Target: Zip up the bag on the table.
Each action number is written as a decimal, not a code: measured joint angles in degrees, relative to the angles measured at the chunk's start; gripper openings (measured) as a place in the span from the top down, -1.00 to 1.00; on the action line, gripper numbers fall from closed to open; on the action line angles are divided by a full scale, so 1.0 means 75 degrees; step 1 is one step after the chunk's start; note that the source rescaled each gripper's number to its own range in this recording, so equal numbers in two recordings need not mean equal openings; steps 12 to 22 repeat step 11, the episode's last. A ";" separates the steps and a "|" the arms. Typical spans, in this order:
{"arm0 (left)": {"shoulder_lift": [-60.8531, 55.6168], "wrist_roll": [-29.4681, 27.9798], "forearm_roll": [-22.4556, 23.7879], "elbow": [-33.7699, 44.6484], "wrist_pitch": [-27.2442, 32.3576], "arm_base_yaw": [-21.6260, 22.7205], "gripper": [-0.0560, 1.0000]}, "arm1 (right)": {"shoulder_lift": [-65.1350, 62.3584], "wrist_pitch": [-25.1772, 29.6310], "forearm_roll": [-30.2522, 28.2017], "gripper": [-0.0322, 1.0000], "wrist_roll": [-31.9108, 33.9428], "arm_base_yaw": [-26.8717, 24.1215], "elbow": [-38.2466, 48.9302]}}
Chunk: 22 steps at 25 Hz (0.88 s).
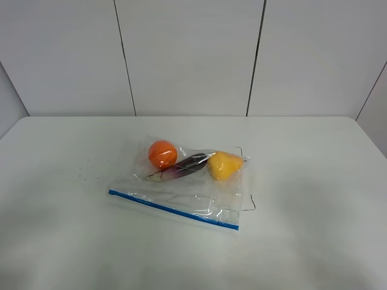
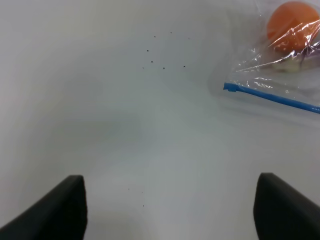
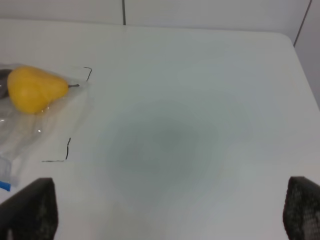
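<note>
The clear crinkly bag lies flat in the middle of the white table. Its blue zipper strip runs along the near edge. Inside are an orange ball, a dark purple piece and a yellow pear. No arm shows in the exterior view. My left gripper is open and empty over bare table, apart from the bag's zipper end. My right gripper is open and empty, apart from the bag's pear corner.
Thin black corner marks are drawn on the table beside the bag's right edge, and they show in the right wrist view. Tiny dark specks lie left of the bag. A panelled white wall stands behind the table.
</note>
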 joint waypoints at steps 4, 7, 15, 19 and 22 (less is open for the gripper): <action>0.0000 0.0000 0.0000 0.0000 0.0000 0.0000 -0.83 | 0.0000 0.0000 0.0000 -1.00 0.0000 0.0000 0.0000; 0.0000 0.0000 0.0000 0.0000 0.0000 0.0000 -0.83 | 0.0000 0.0000 0.0000 -1.00 0.0000 0.0000 0.0000; 0.0000 0.0000 0.0000 0.0000 0.0000 0.0000 -0.83 | 0.0000 0.0000 0.0000 -1.00 0.0000 0.0000 0.0000; 0.0000 0.0000 0.0000 0.0000 0.0000 0.0000 -0.83 | 0.0000 0.0000 0.0000 -1.00 0.0000 0.0000 0.0000; 0.0000 0.0000 0.0000 0.0000 0.0000 0.0000 -0.83 | 0.0000 0.0000 0.0000 -1.00 0.0000 0.0000 0.0000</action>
